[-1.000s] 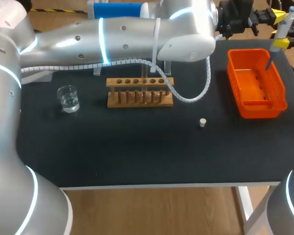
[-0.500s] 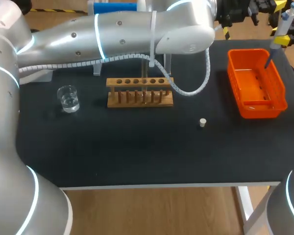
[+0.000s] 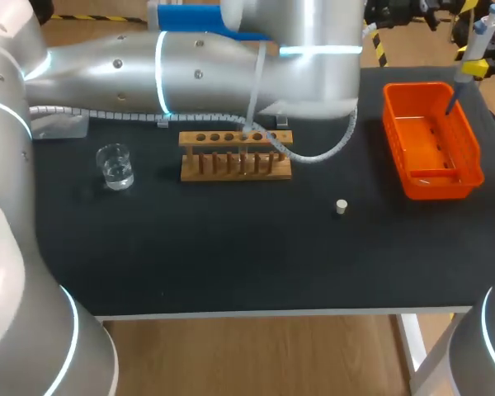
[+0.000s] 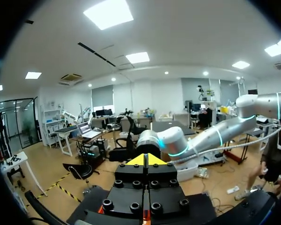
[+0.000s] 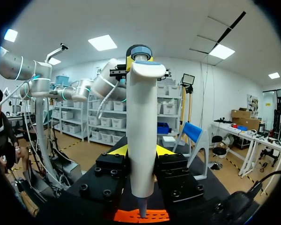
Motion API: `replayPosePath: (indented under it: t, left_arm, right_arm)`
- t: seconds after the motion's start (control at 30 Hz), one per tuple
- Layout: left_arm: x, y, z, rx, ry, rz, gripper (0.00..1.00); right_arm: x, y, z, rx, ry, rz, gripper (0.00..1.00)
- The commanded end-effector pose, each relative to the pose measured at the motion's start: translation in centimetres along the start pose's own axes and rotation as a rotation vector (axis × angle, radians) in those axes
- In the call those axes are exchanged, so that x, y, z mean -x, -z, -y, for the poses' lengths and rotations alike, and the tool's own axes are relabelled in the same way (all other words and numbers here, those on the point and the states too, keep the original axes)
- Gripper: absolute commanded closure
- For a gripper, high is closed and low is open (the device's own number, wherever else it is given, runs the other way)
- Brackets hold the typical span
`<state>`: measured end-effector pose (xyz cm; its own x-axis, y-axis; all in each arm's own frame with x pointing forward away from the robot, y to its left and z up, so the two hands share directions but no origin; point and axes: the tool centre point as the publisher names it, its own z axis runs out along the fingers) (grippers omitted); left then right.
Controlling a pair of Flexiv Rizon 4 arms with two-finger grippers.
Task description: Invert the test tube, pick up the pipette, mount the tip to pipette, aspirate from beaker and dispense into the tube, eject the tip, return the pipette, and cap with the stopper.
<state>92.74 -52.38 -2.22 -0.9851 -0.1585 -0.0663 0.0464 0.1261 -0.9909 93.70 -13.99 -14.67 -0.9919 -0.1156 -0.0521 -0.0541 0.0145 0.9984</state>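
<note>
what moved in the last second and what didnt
The left arm swung up and back toward the table's far edge. The pipette, held in the right gripper over the orange basket, shifted only slightly. The beaker, rack and stopper stayed put.

Orange bin (image 3: 395, 140) on black table (image 3: 231, 247)

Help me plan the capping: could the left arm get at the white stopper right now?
Probably yes: the stopper lies alone on the table, nothing over it. The left arm spans above the rack, so it would need to swing back and down.
</note>
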Motion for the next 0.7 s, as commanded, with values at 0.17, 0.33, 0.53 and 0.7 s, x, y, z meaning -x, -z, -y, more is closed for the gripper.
replayPosePath:
  t: [0.17,0.33,0.53,0.7]
  left_arm:
    - [0.0,3.6,0.1,0.172,0.009,-0.168,0.0]
    - [-0.4,5.5,-0.3,0.194,0.007,-0.204,0.0]
    - [-1.7,8.2,-1.0,0.205,0.018,-0.198,0.0]
    - [-3.1,10.3,-2.3,0.196,0.016,-0.178,0.0]
  right_arm:
    - [0.1,0.0,-0.1,-0.003,0.0,-0.001,1.0]
    - [0.1,0.0,-0.1,-0.003,0.0,-0.001,1.0]
    - [0.1,0.0,-0.1,-0.003,0.0,-0.001,1.0]
    - [0.1,0.0,-0.1,-0.003,0.0,-0.001,1.0]
